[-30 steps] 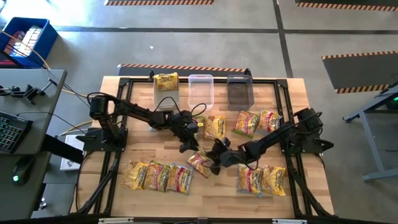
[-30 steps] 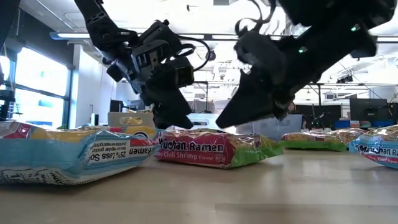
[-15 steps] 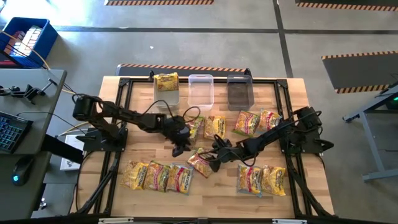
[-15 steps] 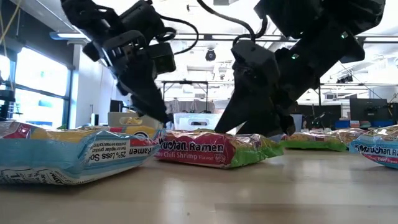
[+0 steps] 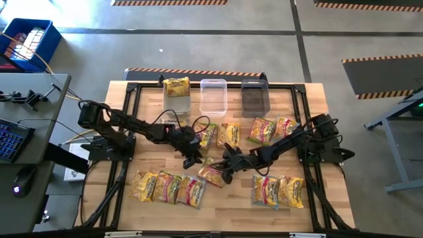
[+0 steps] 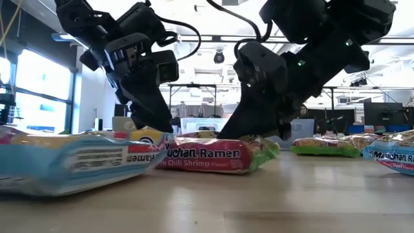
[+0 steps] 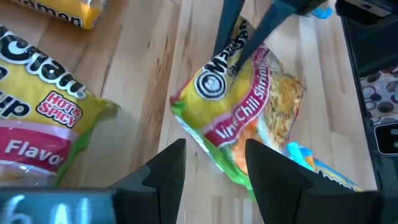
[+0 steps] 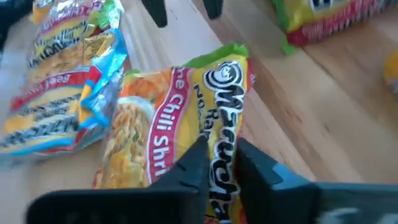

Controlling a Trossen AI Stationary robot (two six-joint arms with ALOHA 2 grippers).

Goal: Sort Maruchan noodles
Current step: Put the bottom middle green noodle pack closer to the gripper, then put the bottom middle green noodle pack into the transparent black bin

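**Right gripper clamps the chili shrimp packet at the table's centre**

The right gripper (image 5: 227, 168) reaches in from the three o'clock side of the wooden slatted table (image 5: 310, 205) and is pinched onto the yellow, green-edged crinkly plastic Maruchan chili shrimp packet (image 5: 213, 173), which lies near the table's centre, slightly toward six o'clock. In the right wrist view its two dark fingers (image 8: 194, 163) close on the packet's (image 8: 186, 124) edge with the wrapper squeezed between them. In the low view the packet's (image 6: 210, 155) far end is tilted a little off the wood under that gripper (image 6: 249, 133).

The left gripper (image 5: 190, 158) hovers just at ten o'clock of the same packet, fingers spread and holding nothing; the left wrist view shows the packet (image 7: 245, 102) beyond its parted fingers (image 7: 163, 173).

Other flat ramen packets lie around: a row of three (image 5: 168, 187) toward seven o'clock, a pair (image 5: 277, 191) toward five o'clock, two (image 5: 272, 129) toward two o'clock, and two (image 5: 221, 135) just at twelve o'clock of the centre. Along the twelve o'clock edge stand three plastic bins: one (image 5: 177, 99) holding a yellow packet (image 5: 176, 86), a clear one (image 5: 213, 96), and a dark one (image 5: 255, 96).
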